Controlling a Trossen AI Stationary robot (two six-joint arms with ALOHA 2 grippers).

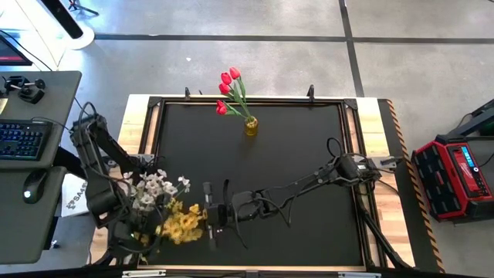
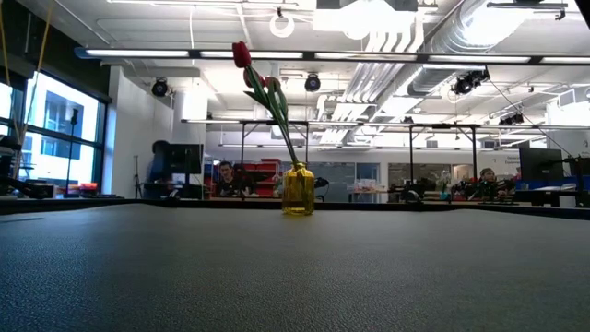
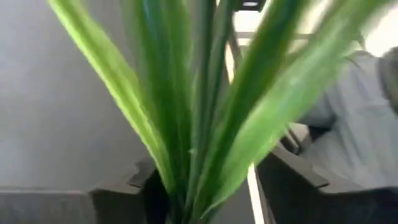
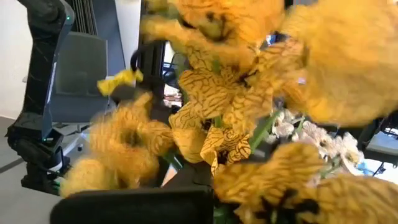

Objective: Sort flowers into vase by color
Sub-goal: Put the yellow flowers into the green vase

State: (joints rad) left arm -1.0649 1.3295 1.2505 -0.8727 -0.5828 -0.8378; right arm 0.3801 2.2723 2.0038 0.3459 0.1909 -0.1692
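1. My right gripper [image 1: 210, 218] is at the near-left part of the black table mat [image 1: 309, 154], arm stretched in from the right edge. Fingers are closed tight on the bunch of small yellow fabric blossoms [image 1: 182, 222].
2. Right wrist view: yellow petals with dark veining [image 4: 217, 99] fill the frame; a bit of green stem shows between them, and pale white blossoms [image 4: 311, 134] sit just behind.
3. My left gripper [image 1: 141, 236] is at the near-left table corner, under the flowers. Left wrist view shows long green plastic leaves and stems [image 3: 205, 112] standing between my two dark fingers [image 3: 292, 186], which are spread apart with gaps on both sides.
4. The spray of pale white blossoms [image 1: 153, 188] sits above my left arm, touching the yellow bunch.
5. The red artificial tulips [image 1: 228, 89] stand in a small yellow glass vase [image 1: 251, 126] at the far middle of the mat, well apart from both grippers.
6. Only lettering visible: dark, partly cut off, reads roughly "SAS" [image 1: 75, 199] on a sheet left of the table.
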